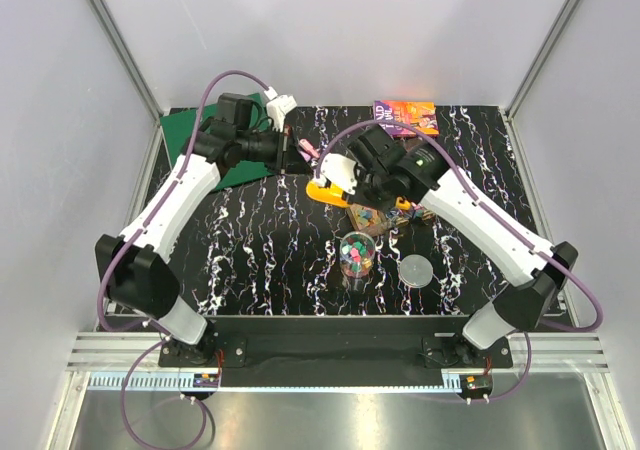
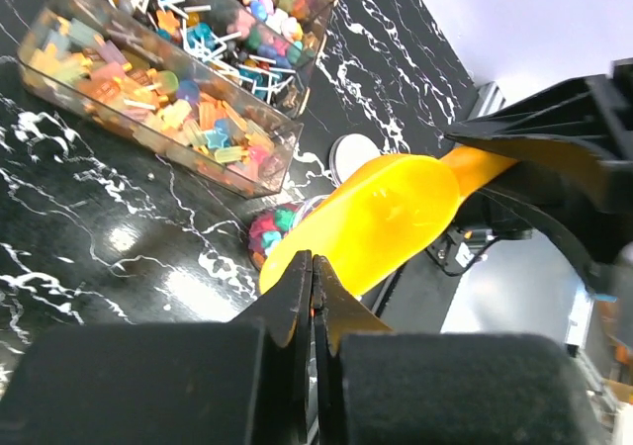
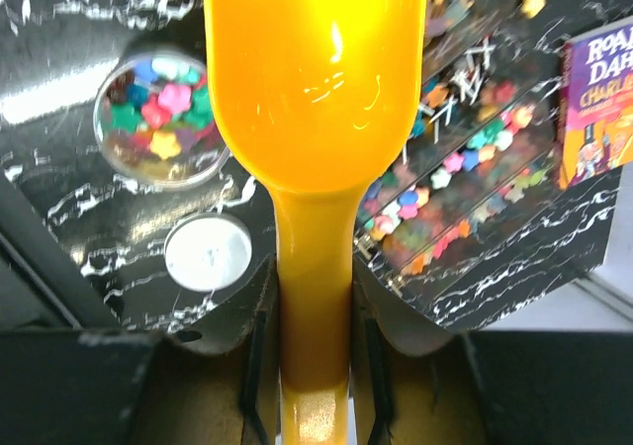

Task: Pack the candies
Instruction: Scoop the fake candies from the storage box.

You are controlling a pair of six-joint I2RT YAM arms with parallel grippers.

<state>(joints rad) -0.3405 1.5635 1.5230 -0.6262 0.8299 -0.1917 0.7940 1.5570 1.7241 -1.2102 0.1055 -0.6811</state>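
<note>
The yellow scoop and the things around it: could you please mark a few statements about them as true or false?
1. The right gripper holds the yellow scoop by its handle. True.
2. The cup is empty. False: it holds coloured candies.
3. The lid sits on the cup. False: it lies on the table beside the cup.
4. The left gripper is shut. True.
5. The book lies at the near edge, by the arm bases. False: it lies at the far edge of the table.
</note>
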